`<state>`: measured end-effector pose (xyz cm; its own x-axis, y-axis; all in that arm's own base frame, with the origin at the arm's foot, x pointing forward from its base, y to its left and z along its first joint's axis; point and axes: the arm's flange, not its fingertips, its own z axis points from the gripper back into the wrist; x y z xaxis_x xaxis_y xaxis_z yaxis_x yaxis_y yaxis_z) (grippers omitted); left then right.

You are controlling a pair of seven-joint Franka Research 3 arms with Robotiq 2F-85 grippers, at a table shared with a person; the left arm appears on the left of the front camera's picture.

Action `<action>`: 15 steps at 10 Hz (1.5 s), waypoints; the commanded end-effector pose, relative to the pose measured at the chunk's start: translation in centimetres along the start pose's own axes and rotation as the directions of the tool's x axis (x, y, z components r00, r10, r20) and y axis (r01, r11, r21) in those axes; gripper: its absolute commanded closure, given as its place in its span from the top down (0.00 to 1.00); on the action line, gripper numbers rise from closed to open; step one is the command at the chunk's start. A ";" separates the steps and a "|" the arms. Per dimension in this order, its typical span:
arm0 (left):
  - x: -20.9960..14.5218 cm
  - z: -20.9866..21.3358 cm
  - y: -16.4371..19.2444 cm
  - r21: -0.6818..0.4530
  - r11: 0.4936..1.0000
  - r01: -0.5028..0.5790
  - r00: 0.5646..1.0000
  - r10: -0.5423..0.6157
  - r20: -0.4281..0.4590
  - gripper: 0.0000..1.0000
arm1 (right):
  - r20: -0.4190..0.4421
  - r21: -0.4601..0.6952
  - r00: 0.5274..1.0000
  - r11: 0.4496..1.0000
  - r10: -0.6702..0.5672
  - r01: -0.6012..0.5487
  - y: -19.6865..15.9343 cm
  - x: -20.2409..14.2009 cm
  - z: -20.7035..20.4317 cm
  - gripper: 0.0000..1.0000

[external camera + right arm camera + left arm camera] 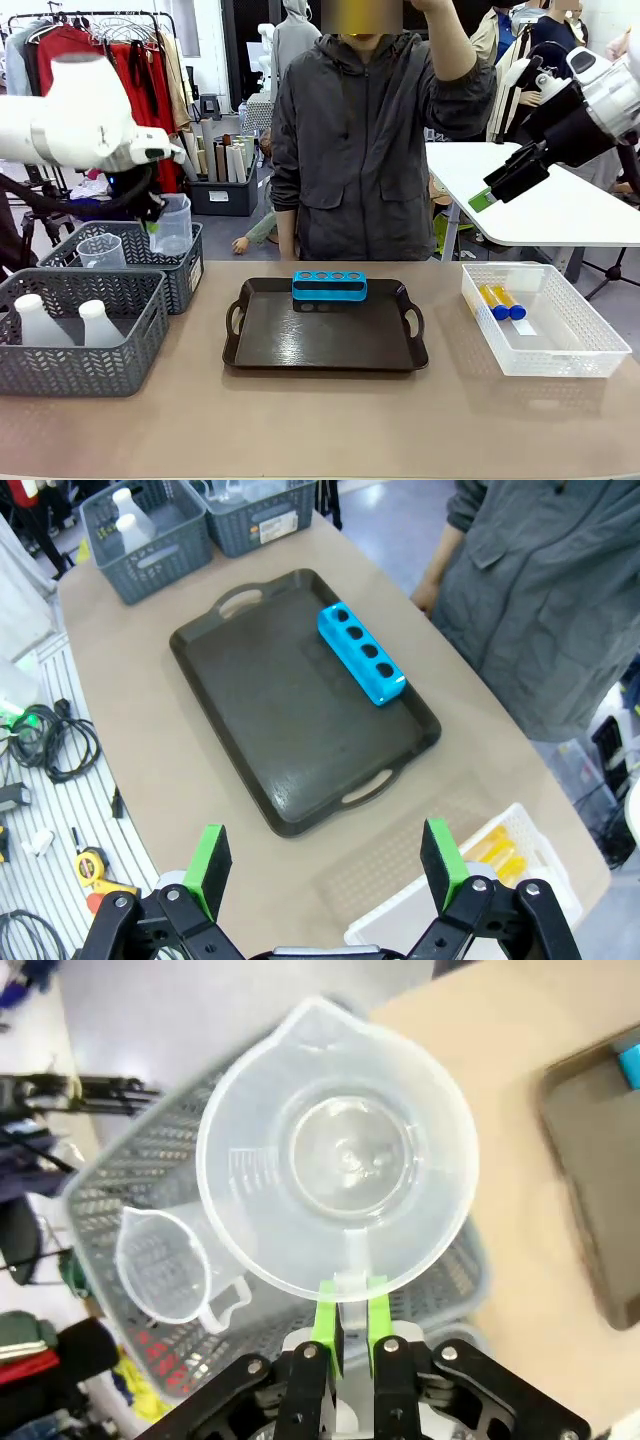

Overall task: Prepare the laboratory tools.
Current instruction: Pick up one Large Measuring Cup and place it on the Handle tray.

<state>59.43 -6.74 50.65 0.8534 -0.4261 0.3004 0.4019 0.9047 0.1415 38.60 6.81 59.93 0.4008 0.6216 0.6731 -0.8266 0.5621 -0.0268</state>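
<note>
My left gripper (350, 1325) is shut on the handle of a clear measuring jug (335, 1150), which hangs upright just above the far grey basket (190, 270). In the front view that jug (173, 226) sits at my left gripper (153, 218). A second jug (100, 250) stands in that basket. Two white conical flasks (35, 322) stand in the nearer basket (90, 370). A blue tube rack (329, 286) rests on the black tray (325, 345). Yellow blue-capped tubes (500, 300) lie in a white basket (590, 355). My right gripper (493, 192) is raised and open, holding nothing; its green pads (210, 858) stand wide apart.
A person in a grey jacket (370, 150) stands at the far edge behind the tray, one arm raised. Bare tabletop (320, 430) stretches along the near edge. A white table (560, 200) stands behind on the right.
</note>
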 end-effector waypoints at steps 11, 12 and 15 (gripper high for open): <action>3.4 22.4 -15.4 -0.050 0.814 0.579 0.798 -0.552 0.242 0.00 | 0.027 0.024 1.000 1.000 0.006 -0.006 0.0 -0.2 -0.1 1.00; 3.8 21.5 -16.3 -0.099 0.787 0.609 0.782 -0.574 0.245 0.00 | 0.027 0.024 1.000 1.000 0.006 -0.006 0.0 -0.2 -0.1 1.00; 4.3 18.6 -18.7 -0.185 0.725 0.663 0.745 -0.615 0.258 0.00 | 0.027 0.024 1.000 1.000 0.006 -0.006 0.0 -0.2 -0.1 1.00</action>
<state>49.19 -25.97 66.33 0.3301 -0.8638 0.3806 0.8992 0.4104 0.1516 38.59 6.79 59.92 0.4017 0.6220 0.6721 -0.8262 0.5627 -0.0270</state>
